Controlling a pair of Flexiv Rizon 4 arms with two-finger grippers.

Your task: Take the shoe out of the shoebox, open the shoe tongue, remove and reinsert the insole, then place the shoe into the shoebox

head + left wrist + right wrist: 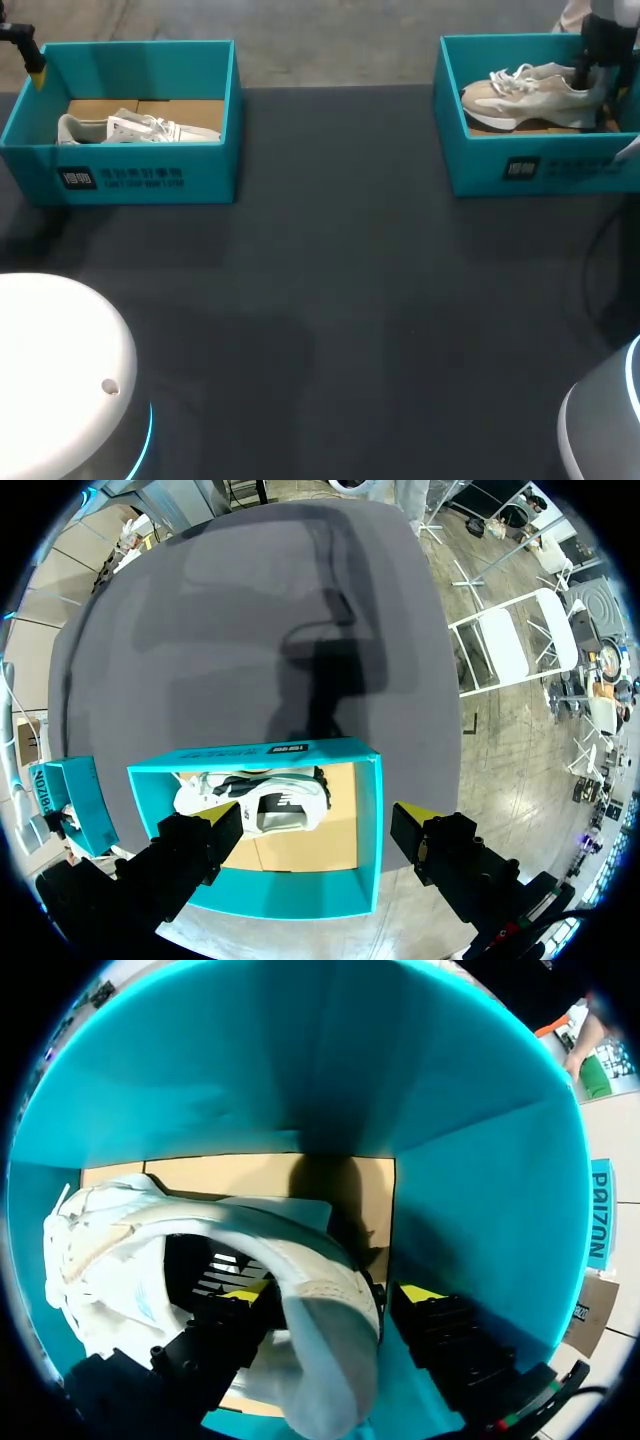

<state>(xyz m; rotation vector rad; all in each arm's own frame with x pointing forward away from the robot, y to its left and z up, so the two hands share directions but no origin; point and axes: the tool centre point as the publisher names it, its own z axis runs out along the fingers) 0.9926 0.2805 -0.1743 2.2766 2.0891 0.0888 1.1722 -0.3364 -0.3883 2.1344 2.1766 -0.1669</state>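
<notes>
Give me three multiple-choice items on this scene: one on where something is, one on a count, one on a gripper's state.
1. Where is the right gripper?
A) over the other box
B) clear of both boxes
C) inside the right shoebox, at the beige shoe's heel

2. How many teal shoeboxes stand on the table?
A) two
B) one
C) three

3. What state is the left gripper in?
A) shut on a shoe
B) open, holding nothing
C) shut on a box wall

Key: 1 C, its wrist view shows teal walls around it and the heel right by it. 2 A, the head view shows the right shoebox and the left shoebox. 3 B, its yellow tips stand wide apart with nothing between them.
</notes>
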